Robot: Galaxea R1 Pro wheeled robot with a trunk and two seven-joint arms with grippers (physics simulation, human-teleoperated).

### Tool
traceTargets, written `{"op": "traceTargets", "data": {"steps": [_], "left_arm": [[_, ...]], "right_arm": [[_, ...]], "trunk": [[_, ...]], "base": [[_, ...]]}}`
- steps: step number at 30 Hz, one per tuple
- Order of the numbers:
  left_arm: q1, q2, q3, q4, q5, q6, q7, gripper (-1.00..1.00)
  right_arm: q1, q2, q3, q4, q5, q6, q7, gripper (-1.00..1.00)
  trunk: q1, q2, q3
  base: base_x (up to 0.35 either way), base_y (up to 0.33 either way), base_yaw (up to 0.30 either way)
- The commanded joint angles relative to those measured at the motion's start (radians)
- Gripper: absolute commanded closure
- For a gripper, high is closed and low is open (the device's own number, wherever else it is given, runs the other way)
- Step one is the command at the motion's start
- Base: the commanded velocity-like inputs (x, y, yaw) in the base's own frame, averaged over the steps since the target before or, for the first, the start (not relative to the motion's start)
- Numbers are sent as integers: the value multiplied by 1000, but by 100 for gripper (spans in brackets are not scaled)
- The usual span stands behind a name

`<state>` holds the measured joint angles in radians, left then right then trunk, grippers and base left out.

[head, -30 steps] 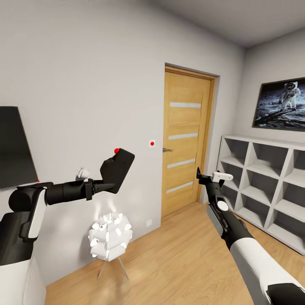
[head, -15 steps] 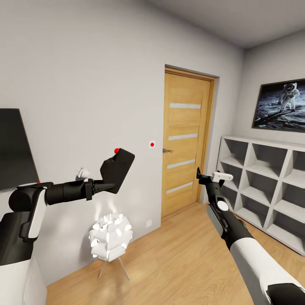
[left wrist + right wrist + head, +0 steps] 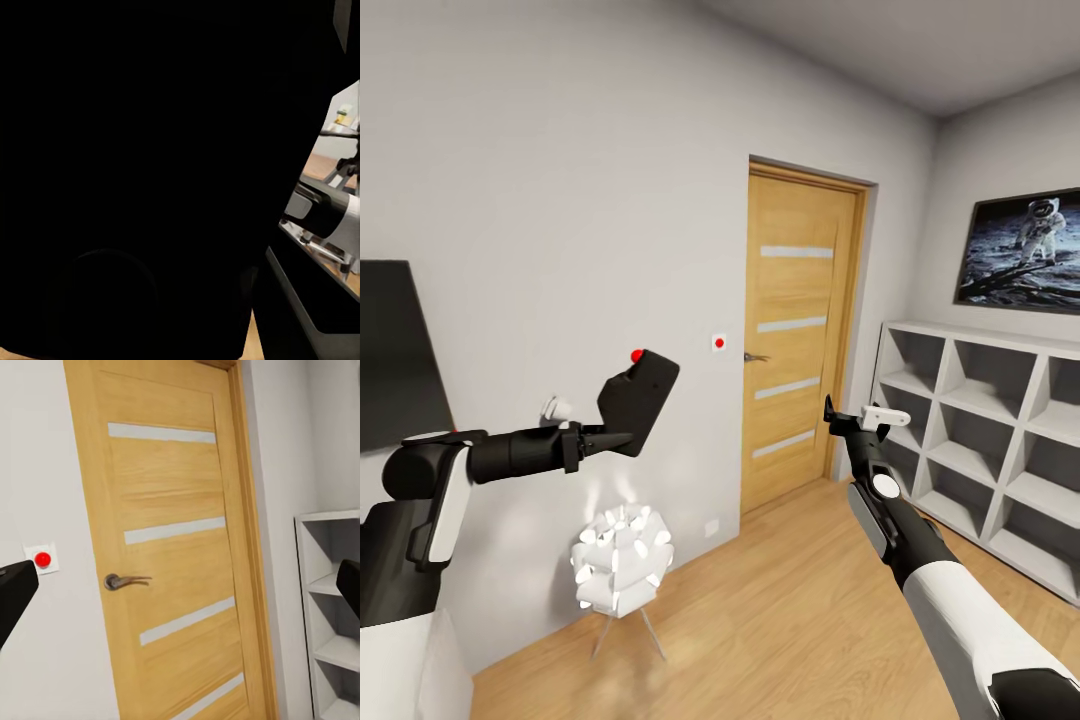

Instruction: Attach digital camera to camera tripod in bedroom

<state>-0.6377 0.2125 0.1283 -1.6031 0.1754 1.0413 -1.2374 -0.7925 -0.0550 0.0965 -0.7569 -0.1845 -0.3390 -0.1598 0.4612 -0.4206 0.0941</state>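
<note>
Black and boxy, the digital camera sits pinched in the left gripper, held up in the air well to the left of the oak door, red button on top; in the left wrist view its dark body blocks nearly everything. The right gripper points at the door with its fingertips spread wide and nothing between them. So the pick-up looks done and the robot is in the bedroom, but finding the tripod and mounting the camera on it are still to do. Against the earlier head pictures, the whole view has shifted slightly, so the camera moved; both arms hold the same pose.
</note>
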Motion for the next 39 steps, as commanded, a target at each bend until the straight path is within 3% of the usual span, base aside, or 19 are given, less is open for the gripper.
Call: {"op": "traceTargets", "data": {"steps": [1,14,32,39], "left_arm": [[0,-2,0,0,1,6,-4,100],[0,-8,-1,-3,1,6,-10,100],[0,-10,-28,-7,2,6,-18,100],[39,-1,11,-47,7,6,-43,100]], "right_arm": [[-1,-2,8,1,-10,-5,-7,-100],[-1,-2,8,1,-10,-5,-7,-100],[-1,-2,8,1,-10,-5,-7,-100],[39,-42,-31,40,-13,-8,-30,-100]], "trunk": [[-4,7,3],[-11,21,9],[-11,21,9],[-11,21,9]], "base": [[0,0,0],[0,0,0],[0,0,0],[0,0,0]]}}
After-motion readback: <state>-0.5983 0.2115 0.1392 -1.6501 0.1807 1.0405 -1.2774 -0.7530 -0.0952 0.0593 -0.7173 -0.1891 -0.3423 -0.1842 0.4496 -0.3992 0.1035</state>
